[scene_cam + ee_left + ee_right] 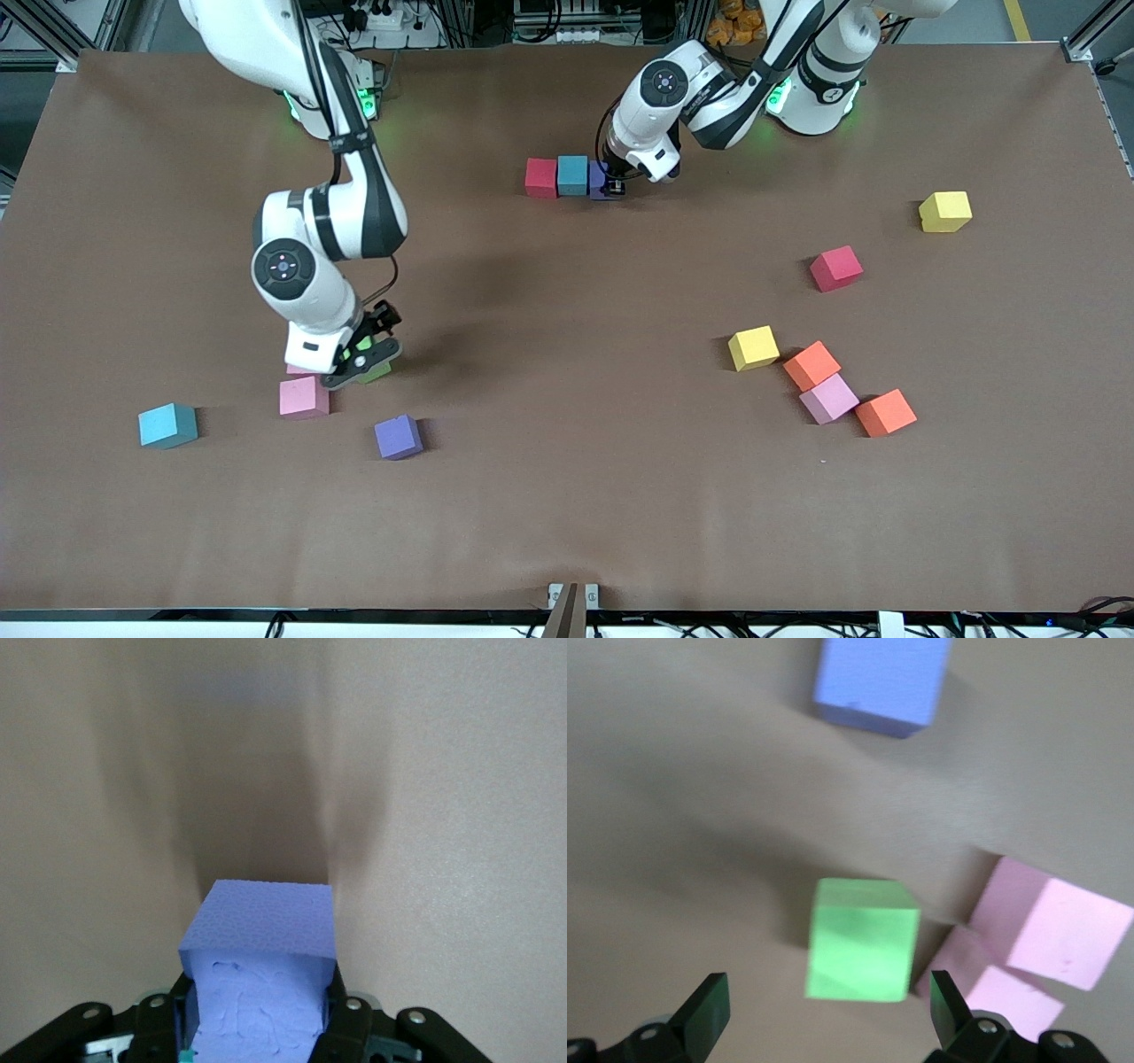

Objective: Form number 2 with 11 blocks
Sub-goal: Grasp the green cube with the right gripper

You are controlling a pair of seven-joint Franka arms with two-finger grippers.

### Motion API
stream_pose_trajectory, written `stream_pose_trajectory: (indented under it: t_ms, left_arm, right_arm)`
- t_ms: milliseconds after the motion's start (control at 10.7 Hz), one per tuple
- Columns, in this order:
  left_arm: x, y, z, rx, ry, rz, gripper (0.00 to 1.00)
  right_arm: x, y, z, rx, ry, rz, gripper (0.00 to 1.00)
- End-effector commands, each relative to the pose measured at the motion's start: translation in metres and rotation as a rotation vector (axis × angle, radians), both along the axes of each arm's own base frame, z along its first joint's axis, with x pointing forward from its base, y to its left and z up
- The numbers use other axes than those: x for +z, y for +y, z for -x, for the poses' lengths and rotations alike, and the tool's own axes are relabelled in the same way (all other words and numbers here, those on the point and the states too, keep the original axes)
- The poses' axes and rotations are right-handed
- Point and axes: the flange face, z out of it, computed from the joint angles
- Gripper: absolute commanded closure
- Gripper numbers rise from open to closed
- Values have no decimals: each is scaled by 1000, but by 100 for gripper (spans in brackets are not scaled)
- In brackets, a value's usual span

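Left claw (611,188) gripping purple cube (261,939), right claw (824,1010) spread above green cube (861,939)

You have open table at the centre; the orange, pink and yellow blocks (830,398) crowd four o'clock, and two pink cubes (1052,930) sit to one side of the green cube (862,940).

Row of three blocks (571,176) sits mid-table on the side farther from the front camera, all touching. My left gripper (611,186) is on its end block (600,180) at the left arm's end. My right gripper (368,354) is low over a lone block (376,372) at the right arm's end, with a touching pair (304,396) just beside it. Two strays lie nearer the camera: one (398,437) close by, another (167,425) toward the table edge. At the left arm's end there is a chain of three (829,398) with a fourth block (753,347) just beside it. Two singles (835,268) (945,212) lie farther from the camera, well apart.
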Motion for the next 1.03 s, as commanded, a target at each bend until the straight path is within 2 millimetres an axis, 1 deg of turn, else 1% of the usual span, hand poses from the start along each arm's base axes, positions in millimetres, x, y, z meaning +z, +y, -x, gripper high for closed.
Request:
stream_pose_trajectory:
  t_ms: [0, 93, 280, 467, 560, 654, 747, 934]
  left_arm:
    - [-1, -1, 5, 17, 9, 4, 85]
    - [-2, -1, 6, 15, 13, 3, 82]
    - [-6, -3, 11, 5, 22, 0, 77]
    - [-6, -5, 13, -2, 22, 1, 63]
    - [-6, -5, 14, -5, 23, 1, 46]
    - [-9, -5, 14, -9, 27, -1, 32]
    - [-9, -5, 13, -10, 28, -1, 0]
    - [-10, -5, 13, -25, 26, 1, 0]
  right_arm:
    - [-13, -9, -9, -39, -1, -19, 0]
    - [-22, -9, -8, -86, 14, -71, 0]
    - [-36, -10, -4, -137, 35, -107, 0]
    - [-44, -12, -2, -151, 10, -115, 0]
    - [-49, -10, -3, -136, -9, -106, 0]
    - [-54, -11, -5, -112, -30, -96, 0]
    - [-57, -13, -7, -82, -39, -91, 0]
    - [-64, -21, -9, -41, -44, -80, 0]
